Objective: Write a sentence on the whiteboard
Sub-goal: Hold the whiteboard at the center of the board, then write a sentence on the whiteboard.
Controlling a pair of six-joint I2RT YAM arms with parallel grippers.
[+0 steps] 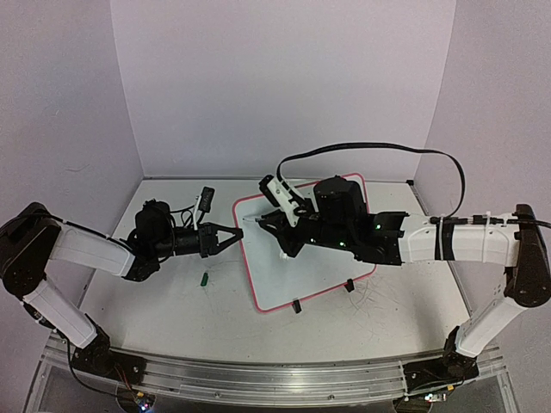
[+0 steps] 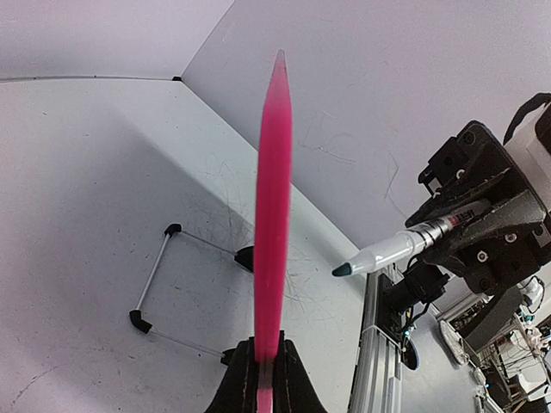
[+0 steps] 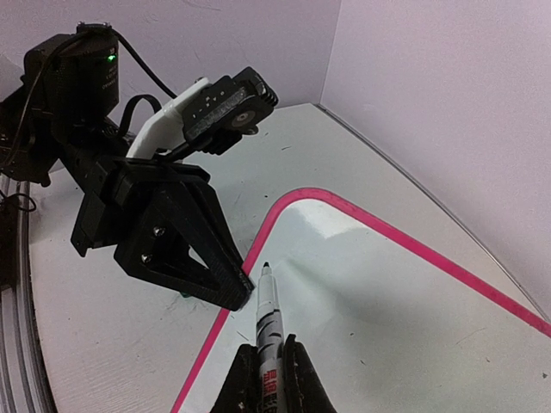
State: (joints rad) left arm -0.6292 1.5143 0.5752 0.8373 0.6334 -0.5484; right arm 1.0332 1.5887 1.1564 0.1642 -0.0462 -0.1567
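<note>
Whiteboard (image 1: pixel 310 275), small, white, pink-framed, stands mid-bench (image 1: pixel 155 292), its nine-o'clock edge pinched by the left tool (image 2: pixel 265 348), though the right tool (image 3: pixel 269 348), clamped on a green-tipped white marker (image 3: pixel 267 305) near ten o'clock, could shove it loose.

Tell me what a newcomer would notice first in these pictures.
The pink-framed whiteboard in the middle of the table stands out, with no writing visible on its bare part. The left claw pinches its left edge, and the right claw holds a marker with the tip close to that same edge.
</note>
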